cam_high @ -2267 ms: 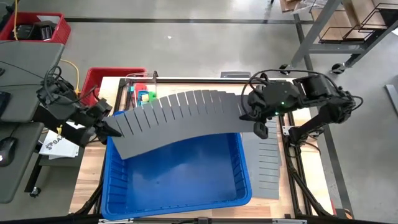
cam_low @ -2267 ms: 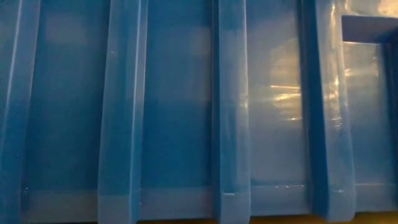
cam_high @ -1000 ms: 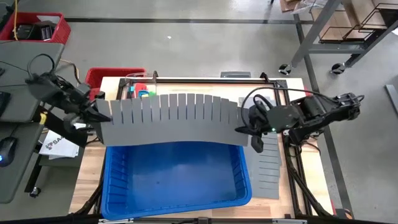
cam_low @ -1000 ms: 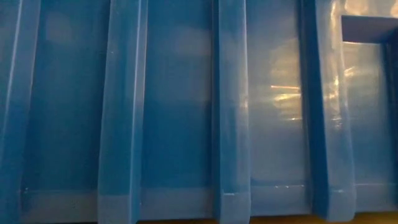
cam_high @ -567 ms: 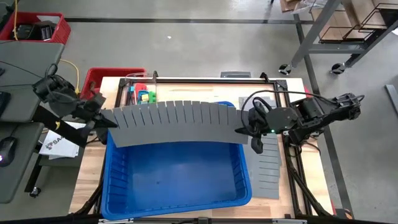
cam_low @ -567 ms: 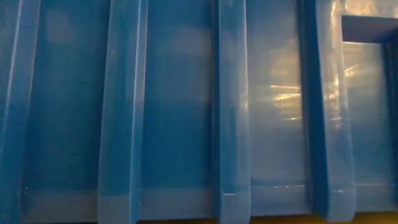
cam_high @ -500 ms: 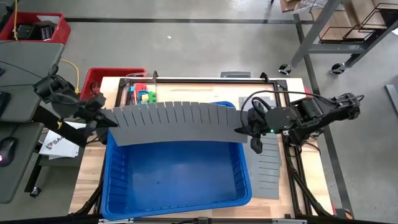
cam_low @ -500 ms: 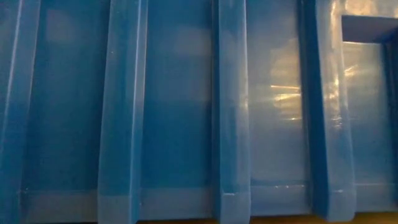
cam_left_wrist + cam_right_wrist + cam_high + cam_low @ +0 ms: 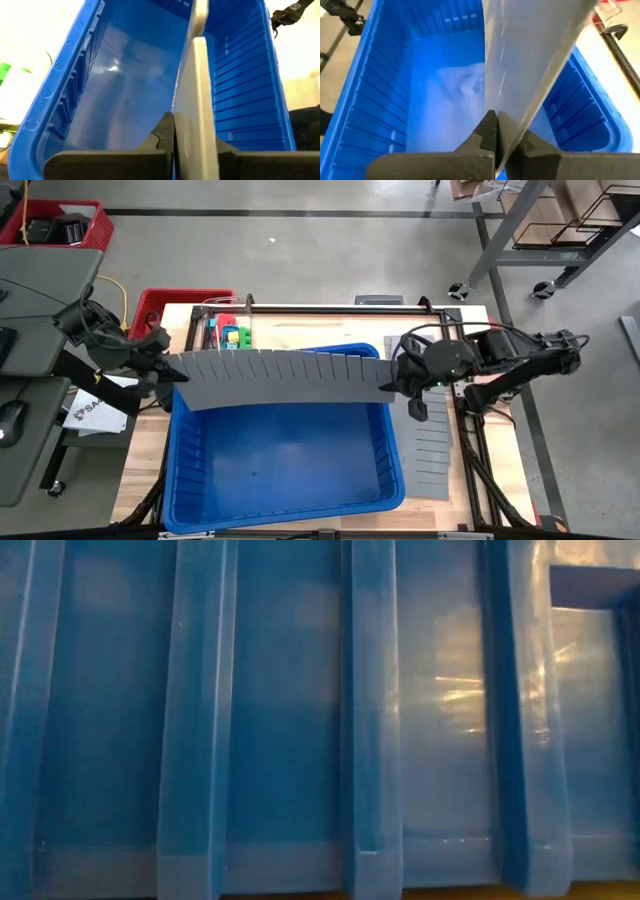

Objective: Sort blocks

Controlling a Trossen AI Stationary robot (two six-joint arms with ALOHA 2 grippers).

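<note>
While left gripper (image 9: 170, 370) and right gripper (image 9: 392, 385) pinch the divider panel (image 9: 285, 377) ends | keep level | lower evenly into blue bin (image 9: 290, 470) slots

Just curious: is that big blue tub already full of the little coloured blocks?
No, the blue tub looks bare inside; the blocks sit on the table beyond it.

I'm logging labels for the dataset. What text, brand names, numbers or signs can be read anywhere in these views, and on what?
"SA": black letters on the white sheet lying at the table's left edge in the high view; the rest of that print is too small to read.
Blue bin, grey divider panel, blocks: no readable text.
</note>
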